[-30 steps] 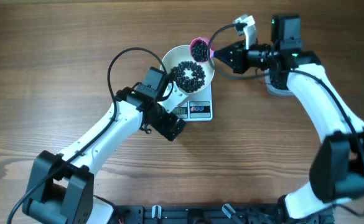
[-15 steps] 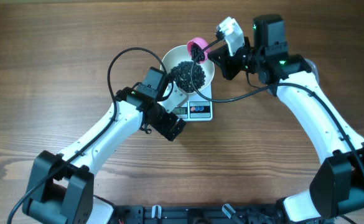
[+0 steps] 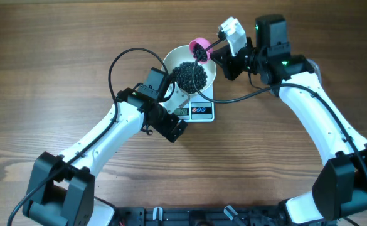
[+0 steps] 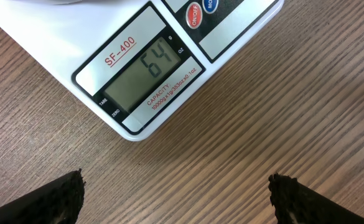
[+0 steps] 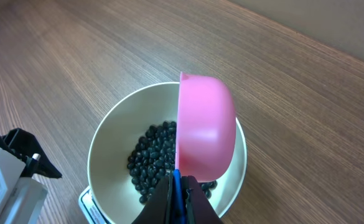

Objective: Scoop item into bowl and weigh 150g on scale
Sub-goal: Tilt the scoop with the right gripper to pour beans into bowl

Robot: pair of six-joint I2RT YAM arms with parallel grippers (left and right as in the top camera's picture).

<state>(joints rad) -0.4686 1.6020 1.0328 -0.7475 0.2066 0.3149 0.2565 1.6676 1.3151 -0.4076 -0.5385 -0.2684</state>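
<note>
Beans (image 5: 147, 162) in bowl (image 5: 104, 149), scoop (image 5: 203, 130) tipped (scale (image 4: 138, 68): 64)

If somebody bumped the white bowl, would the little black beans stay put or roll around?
They'd probably roll: the beans look small, round and loose, not stuck together. The bowl has high walls, so most would likely stay inside. A hard shove might slide the bowl on the smooth scale.
</note>
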